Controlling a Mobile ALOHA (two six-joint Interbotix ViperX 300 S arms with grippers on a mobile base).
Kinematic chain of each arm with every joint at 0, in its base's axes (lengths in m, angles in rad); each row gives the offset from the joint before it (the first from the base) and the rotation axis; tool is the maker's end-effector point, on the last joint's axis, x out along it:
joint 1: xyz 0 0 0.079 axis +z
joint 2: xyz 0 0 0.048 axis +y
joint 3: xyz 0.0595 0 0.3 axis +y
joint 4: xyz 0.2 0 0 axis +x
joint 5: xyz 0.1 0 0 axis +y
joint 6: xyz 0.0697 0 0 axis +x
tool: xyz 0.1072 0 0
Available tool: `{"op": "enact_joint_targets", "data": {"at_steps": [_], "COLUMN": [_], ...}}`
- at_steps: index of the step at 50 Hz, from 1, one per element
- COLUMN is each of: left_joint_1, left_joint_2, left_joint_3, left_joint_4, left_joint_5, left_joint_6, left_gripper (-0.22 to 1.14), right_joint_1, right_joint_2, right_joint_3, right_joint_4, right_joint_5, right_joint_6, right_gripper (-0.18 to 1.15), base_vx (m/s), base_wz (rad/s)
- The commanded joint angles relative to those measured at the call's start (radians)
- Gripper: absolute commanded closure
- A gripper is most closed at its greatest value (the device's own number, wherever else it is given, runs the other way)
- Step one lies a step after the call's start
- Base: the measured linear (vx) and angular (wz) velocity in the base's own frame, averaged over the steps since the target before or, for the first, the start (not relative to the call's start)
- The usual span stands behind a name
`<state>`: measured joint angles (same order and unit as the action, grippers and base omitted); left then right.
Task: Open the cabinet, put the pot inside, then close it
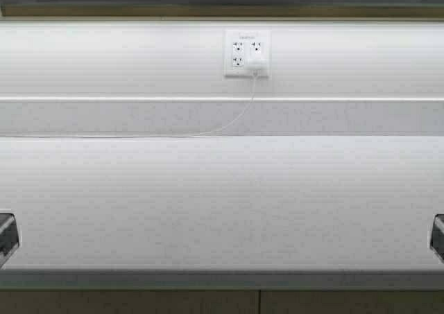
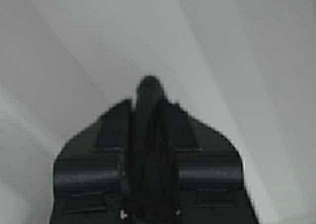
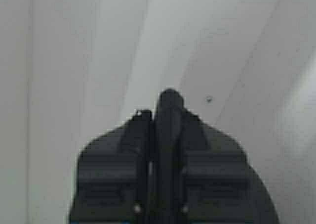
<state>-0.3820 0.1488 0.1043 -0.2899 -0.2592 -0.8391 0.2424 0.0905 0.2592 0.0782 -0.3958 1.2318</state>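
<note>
Left tool (image 2: 149,93): in its wrist view we see the two dark fingers partly open, a dark rounded thing between them, pale surface beyond. In the high view only a sliver of that arm shows at the left edge (image 1: 7,236), low over the counter (image 1: 222,203).

Right tool (image 3: 169,105): same story in its wrist view, fingers partly open with a dark rounded thing between them, pale surface with a small dark speck (image 3: 209,99) just beyond the tip. In the high view we get only a dark bit of it at the right edge (image 1: 438,236), level with the left one. The two arms sit well apart at opposite sides of the view.

Between them we see the white counter running the full width. Behind it is a white back wall (image 1: 104,57) with a horizontal ledge line across it. A white wall outlet (image 1: 247,53) sits on that wall near the middle, with a plug in its lower right socket and a thin white cable (image 1: 229,125) dropping from it and trailing left along the back of the counter.

Along the top edge we see a tan strip (image 1: 208,10), which may be the underside of the cabinet; we cannot tell, and no doors show. The pot is not in any view. At the bottom edge, tan fronts (image 1: 139,303) show below the counter lip, with a vertical seam between two of them.
</note>
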Motion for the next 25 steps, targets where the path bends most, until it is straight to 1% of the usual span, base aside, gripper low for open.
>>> {"op": "enact_joint_targets", "data": {"at_steps": [1,8,15,25], "left_joint_1": [-0.032,-0.032,-0.032,-0.032], "left_joint_2": [0.020,0.051,0.063,0.080], "left_joint_3": [-0.089,-0.135,-0.135,-0.120], "left_joint_4": [0.014,0.014,0.002,-0.043], "left_joint_5": [0.021,0.028,0.029,0.029], "left_joint_6": [0.075,0.071,0.066,0.071], "left_gripper": [0.87,0.87,0.87,0.87], "right_joint_1": [0.026,0.020,0.011,0.002], "right_joint_2": [0.009,0.037,0.049,0.058], "right_joint_3": [-0.072,-0.086,-0.087,-0.074], "right_joint_4": [-0.008,-0.008,-0.008,-0.008], "right_joint_5": [-0.008,-0.009,-0.008,-0.008], "right_joint_6": [0.012,0.012,0.012,0.012], "right_gripper": [0.90,0.90,0.90,0.90], "base_vx": [0.05,0.07,0.07,0.08], "base_wz": [0.01,0.01,0.01,0.01]}}
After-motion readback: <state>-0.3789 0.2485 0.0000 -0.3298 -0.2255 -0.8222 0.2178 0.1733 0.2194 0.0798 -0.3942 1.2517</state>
